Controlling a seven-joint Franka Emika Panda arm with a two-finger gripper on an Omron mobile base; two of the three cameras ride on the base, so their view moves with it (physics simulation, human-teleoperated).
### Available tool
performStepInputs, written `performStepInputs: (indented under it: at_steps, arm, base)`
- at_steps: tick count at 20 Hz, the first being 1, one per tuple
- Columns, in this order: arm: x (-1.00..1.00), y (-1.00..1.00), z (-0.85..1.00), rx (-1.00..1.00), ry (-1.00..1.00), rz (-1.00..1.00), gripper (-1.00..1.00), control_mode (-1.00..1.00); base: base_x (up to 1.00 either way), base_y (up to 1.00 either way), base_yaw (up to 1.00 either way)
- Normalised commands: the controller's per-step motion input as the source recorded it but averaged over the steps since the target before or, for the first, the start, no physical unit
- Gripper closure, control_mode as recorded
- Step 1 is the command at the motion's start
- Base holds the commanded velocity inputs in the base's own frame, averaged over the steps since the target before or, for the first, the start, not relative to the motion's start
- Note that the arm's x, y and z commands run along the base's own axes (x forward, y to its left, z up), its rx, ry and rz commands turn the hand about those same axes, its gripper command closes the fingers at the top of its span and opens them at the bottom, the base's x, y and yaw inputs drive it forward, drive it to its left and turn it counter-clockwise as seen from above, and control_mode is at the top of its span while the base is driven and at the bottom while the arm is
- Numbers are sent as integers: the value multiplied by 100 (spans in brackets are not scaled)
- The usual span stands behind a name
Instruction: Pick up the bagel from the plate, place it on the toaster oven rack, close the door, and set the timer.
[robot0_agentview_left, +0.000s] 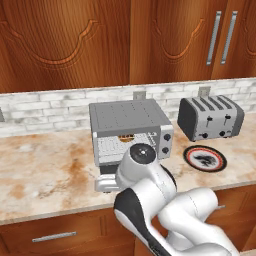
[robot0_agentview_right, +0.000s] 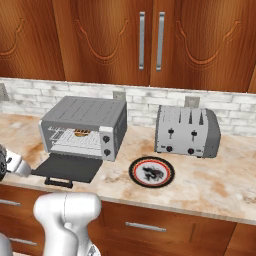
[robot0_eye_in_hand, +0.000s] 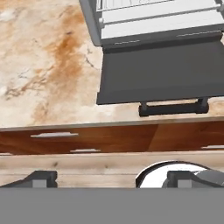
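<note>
Golden-brown bagel (robot0_agentview_right: 81, 133) sits on the toaster oven rack (robot0_agentview_right: 75, 142), inside the cavity; plate (robot0_agentview_right: 152, 171) on the worktop (robot0_agentview_right: 210, 185) is bare. Next item to handle is the door (robot0_eye_in_hand: 162, 72), lying flat open. Judged stiff, hinged and light; the black bar handle (robot0_eye_in_hand: 174, 107) at its front edge is the obvious hold. Fingers (robot0_eye_in_hand: 41, 178) spread fully, holding nothing. Door lies ahead of and beyond the fingers, well apart from them, with the worktop edge between.
</note>
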Motion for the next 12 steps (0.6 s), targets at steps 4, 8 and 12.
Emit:
performStepInputs:
  at_steps: [4,8,12]
  arm:
    - [0,2,-61,3,-23,-1,-100,-100]
    - [0,10,-65,6,-20,0,-100,-100]
    - [18,3,-49,3,-18,0,-100,-100]
  base:
    - [0,0,0]
    - [0,0,0]
    - [0,0,0]
